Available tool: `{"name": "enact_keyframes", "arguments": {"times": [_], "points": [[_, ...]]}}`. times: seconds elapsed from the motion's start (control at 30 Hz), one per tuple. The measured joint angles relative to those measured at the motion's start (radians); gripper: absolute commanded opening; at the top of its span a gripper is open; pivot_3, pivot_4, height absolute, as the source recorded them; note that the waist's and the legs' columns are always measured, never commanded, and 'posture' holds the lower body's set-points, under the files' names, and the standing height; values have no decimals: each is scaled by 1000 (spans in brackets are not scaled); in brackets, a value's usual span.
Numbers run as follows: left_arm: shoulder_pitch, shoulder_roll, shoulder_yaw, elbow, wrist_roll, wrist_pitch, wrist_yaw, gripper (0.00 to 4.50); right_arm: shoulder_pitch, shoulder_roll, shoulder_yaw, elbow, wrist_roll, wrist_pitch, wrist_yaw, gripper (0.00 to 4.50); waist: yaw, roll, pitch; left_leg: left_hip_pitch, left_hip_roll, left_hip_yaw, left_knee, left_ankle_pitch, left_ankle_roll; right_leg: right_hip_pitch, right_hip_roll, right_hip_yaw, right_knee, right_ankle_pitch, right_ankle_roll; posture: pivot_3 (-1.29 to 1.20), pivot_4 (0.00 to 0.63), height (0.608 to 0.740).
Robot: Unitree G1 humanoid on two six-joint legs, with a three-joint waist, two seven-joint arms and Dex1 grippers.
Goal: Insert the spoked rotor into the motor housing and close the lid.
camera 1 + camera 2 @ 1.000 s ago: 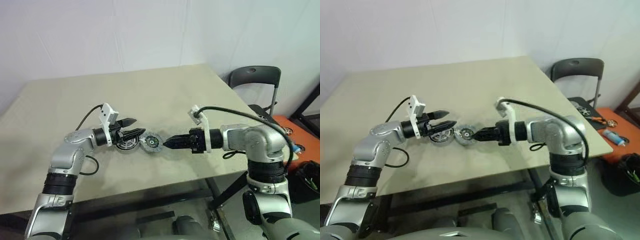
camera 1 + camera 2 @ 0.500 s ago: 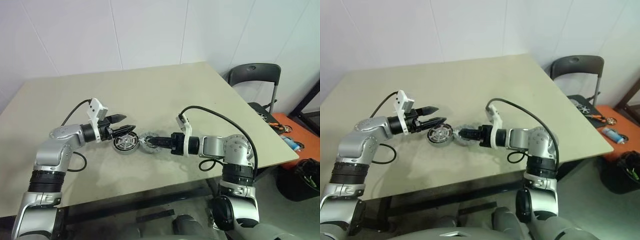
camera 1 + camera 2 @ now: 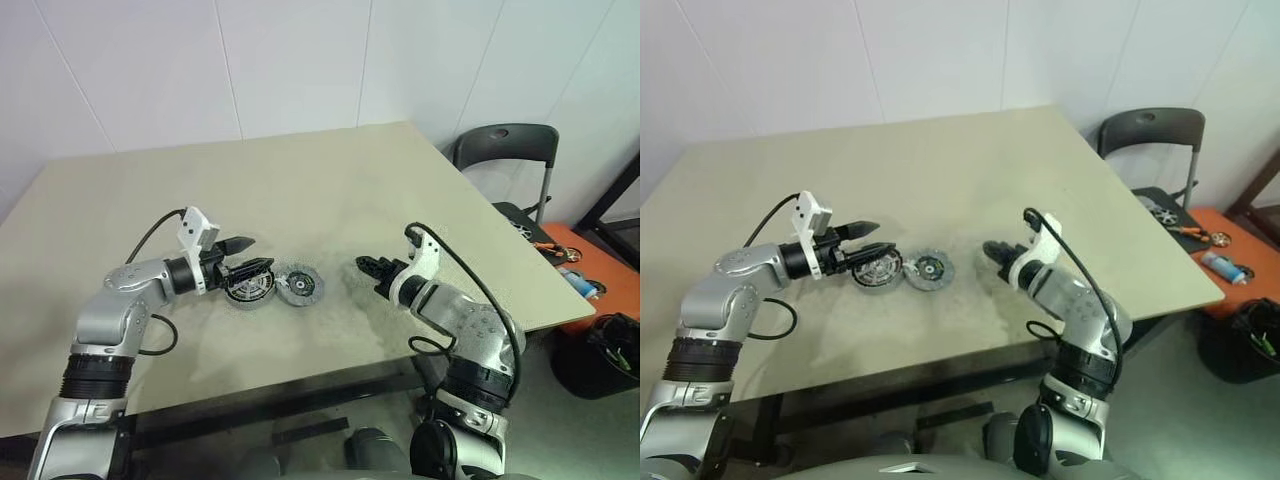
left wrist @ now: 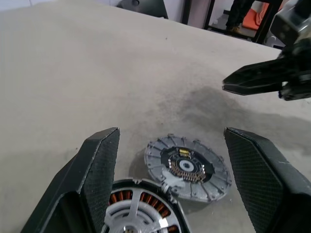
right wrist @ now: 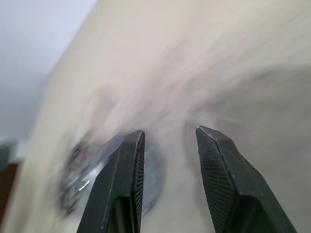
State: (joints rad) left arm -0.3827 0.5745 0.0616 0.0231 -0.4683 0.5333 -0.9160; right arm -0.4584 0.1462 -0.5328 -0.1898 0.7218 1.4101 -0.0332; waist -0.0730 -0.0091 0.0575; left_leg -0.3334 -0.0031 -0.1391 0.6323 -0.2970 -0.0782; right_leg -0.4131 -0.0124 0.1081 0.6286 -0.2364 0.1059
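Motor housing [image 3: 250,286] below wide left gripper [image 3: 252,256] fingers, lid [image 3: 300,285] beside, right gripper [image 3: 368,268] part-open, seemingly empty.

Below the black left gripper [image 4: 170,160] fingers: copper-wound silver-grey round metal housing [image 4: 138,213] and, just beyond, notch-rimmed light-grey round lid [image 4: 187,166] on the beige table [image 4: 73,73].

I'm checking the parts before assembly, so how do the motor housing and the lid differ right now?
The motor housing shows copper windings and a spoked centre; the lid shows a dark central hub. The housing sits below the left pincer's open fingers; the lid lies just beyond them. Both are round, grey, flat on the table.
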Motion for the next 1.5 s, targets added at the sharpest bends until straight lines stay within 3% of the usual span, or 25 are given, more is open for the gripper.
{"name": "enact_keyframes", "arguments": {"times": [0.1,0.3,0.57,1.1,1.5], "points": [[4,-2,0,-1,0,3,4,3642,1,0,-24,25,90,161,-2,1738,1,0,0,0,0,0,0,0,0,0,0,0,0,1,-2,0,0,740],[5,-5,-1,-1,0,4,3,3642,13,-2,36,137,365,199,-48,1738,-3,1,1,-1,0,0,0,0,0,0,0,0,-1,0,0,0,0,740],[21,2,1,-16,0,10,5,3642,11,-2,-3,255,316,198,-137,1738,-1,1,1,-3,0,0,0,0,0,-2,0,0,-1,0,1,0,0,740],[26,8,3,-27,-2,29,23,3642,-26,1,71,414,274,20,-105,1738,-26,1,0,-3,0,0,0,0,0,-2,0,0,-1,0,1,0,0,740],[26,0,2,-45,-4,31,34,3642,-61,-5,125,526,261,-113,-74,1738,-56,1,0,11,0,1,-1,0,0,9,1,1,-1,-3,-3,0,0,740]]}}
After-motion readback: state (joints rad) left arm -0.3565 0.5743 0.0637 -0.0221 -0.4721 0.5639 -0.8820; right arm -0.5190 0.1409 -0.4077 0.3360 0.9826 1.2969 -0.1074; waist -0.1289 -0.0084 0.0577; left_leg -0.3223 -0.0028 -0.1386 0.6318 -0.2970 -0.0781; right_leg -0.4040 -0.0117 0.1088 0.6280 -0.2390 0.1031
